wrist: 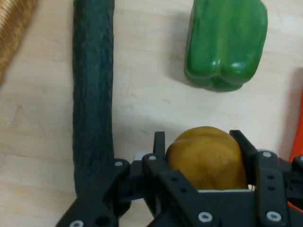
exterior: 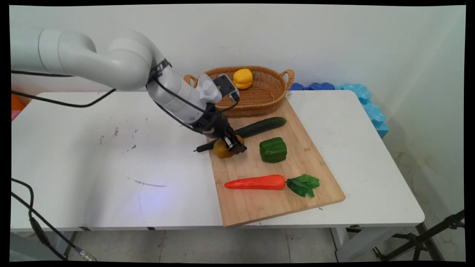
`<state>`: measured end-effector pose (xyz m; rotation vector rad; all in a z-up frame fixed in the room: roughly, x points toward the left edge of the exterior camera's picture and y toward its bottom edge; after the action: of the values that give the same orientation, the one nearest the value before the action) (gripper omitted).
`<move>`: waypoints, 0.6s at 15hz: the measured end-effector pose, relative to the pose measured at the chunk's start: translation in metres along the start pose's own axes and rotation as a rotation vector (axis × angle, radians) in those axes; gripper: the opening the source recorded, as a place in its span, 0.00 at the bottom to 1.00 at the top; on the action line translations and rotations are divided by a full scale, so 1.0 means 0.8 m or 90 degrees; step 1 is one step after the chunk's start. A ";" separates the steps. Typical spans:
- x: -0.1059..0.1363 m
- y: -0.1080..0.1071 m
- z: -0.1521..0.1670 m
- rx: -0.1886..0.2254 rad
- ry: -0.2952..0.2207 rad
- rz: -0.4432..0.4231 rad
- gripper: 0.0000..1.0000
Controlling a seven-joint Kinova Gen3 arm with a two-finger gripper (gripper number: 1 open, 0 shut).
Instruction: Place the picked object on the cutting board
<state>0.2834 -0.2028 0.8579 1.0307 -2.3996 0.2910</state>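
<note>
My gripper [exterior: 233, 144] is down at the left edge of the wooden cutting board [exterior: 300, 174], its two fingers pressed against the sides of an ochre potato-like vegetable [exterior: 222, 150]. In the hand view that vegetable [wrist: 206, 158] sits between the fingers [wrist: 159, 142], held just above the board [wrist: 142, 99]. A dark green cucumber [exterior: 261, 127] lies just behind the gripper, and in the hand view the cucumber [wrist: 93, 94] runs along the left. The green bell pepper [exterior: 273, 150] stands a little to the right, seen ahead as pepper [wrist: 225, 42] in the hand view.
A carrot [exterior: 256, 182] with green leaves lies nearer the board's front; its tip [wrist: 298, 139] shows at the hand view's right edge. A wicker basket [exterior: 261, 100] behind the board holds a yellow pepper [exterior: 242, 78]. Blue foam blocks [exterior: 371, 107] line the table's [exterior: 111, 155] far right.
</note>
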 end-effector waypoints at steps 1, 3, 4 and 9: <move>-0.004 0.001 0.004 0.000 -0.001 -0.001 0.00; -0.009 0.002 0.011 -0.001 -0.001 -0.002 0.00; -0.010 0.002 0.013 -0.001 -0.001 -0.002 0.00; -0.023 0.006 0.030 -0.004 0.000 0.001 1.00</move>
<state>0.2816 -0.1974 0.8282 1.0258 -2.3990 0.2832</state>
